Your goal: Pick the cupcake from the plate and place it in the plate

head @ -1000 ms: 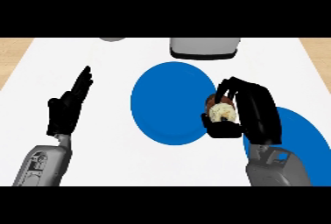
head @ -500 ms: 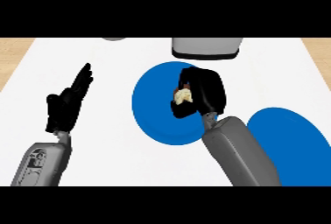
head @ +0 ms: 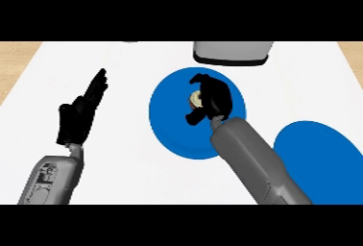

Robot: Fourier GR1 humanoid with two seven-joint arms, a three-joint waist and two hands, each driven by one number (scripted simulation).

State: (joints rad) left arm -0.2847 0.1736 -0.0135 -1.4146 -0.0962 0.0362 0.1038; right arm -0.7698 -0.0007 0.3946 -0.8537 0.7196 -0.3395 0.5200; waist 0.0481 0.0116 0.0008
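White counter (head: 135, 173) spreads bare toward seven o'clock. Right hand (head: 211, 98) curls around the half-hidden cupcake (head: 194, 99) over the central blue plate (head: 170, 125); left hand (head: 81, 113) rests open at nine o'clock. Second plate (head: 319, 153) is cut off at four o'clock.

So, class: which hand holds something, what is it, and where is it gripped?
The right hand curls round the cupcake, around its sides; the left hand holds nothing.

Right hand (head: 211, 98) round cupcake (head: 195, 99) over blue plate (head: 169, 126).
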